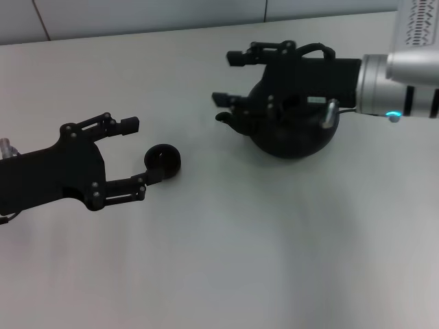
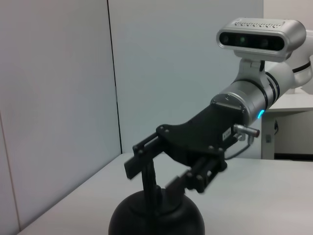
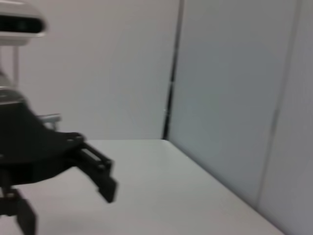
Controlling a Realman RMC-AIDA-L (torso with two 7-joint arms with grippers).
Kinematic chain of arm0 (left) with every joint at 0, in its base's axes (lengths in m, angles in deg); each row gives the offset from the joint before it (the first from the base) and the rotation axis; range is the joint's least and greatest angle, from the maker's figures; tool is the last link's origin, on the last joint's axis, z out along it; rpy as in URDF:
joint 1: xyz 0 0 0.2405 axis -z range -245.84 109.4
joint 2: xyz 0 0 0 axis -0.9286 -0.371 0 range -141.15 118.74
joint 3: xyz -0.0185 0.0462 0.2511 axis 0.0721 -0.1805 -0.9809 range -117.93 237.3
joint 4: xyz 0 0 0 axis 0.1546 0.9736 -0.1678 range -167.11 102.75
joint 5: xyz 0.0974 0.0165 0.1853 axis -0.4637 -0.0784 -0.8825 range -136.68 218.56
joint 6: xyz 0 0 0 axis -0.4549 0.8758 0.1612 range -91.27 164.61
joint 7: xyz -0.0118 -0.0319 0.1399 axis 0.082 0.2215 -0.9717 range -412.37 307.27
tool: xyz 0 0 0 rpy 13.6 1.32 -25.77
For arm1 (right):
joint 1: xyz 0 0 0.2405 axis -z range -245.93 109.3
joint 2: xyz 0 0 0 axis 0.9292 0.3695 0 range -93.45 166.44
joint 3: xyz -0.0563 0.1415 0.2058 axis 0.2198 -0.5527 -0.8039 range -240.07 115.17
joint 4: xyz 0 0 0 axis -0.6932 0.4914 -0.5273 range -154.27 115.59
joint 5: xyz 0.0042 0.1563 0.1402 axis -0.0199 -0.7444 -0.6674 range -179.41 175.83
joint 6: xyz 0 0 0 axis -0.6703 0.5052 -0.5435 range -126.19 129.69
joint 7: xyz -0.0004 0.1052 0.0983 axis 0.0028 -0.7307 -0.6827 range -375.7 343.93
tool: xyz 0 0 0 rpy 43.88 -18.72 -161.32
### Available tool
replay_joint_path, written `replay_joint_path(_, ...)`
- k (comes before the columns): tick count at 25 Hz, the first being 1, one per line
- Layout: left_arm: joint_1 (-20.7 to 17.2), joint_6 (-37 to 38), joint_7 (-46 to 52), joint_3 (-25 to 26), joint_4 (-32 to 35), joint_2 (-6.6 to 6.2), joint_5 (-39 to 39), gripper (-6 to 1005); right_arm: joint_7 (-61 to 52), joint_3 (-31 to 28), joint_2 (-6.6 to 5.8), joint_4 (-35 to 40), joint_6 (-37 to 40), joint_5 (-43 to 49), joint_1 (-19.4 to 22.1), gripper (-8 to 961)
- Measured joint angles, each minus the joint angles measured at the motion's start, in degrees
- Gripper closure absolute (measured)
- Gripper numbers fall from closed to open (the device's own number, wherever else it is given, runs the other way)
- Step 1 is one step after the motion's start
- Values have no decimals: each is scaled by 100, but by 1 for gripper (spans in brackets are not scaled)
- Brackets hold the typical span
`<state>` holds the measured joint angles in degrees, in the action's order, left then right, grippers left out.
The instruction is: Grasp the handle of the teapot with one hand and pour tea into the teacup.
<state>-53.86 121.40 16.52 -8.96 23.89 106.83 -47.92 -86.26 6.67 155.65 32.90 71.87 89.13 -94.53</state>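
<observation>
The glossy black teapot (image 1: 293, 137) stands on the table at the back right, its spout pointing left. My right gripper (image 1: 230, 79) hovers over its top, open, and hides most of the handle in the head view. In the left wrist view the handle (image 2: 147, 183) rises from the teapot (image 2: 156, 220) between the spread fingers of the right gripper (image 2: 159, 176). The tiny black teacup (image 1: 162, 162) sits left of centre. My left gripper (image 1: 134, 155) is open just left of it, the lower fingertip well above the cup. No tea shows.
The pale table (image 1: 260, 253) stretches toward me. A wall panel (image 1: 137, 14) runs behind its far edge. The right wrist view shows my left gripper (image 3: 63, 191) farther off, and the table's edge (image 3: 220, 186) by the wall.
</observation>
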Motion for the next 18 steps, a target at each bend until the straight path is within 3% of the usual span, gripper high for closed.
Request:
replay_joint_path(4, -11, 11, -2, 24, 0, 6, 19, 167, -31, 247, 12, 59, 13, -29, 27, 251)
replay_joint_path(18, 39, -20, -63, 95, -58, 25, 5, 169, -2, 213, 24, 131, 285, -418, 396, 251)
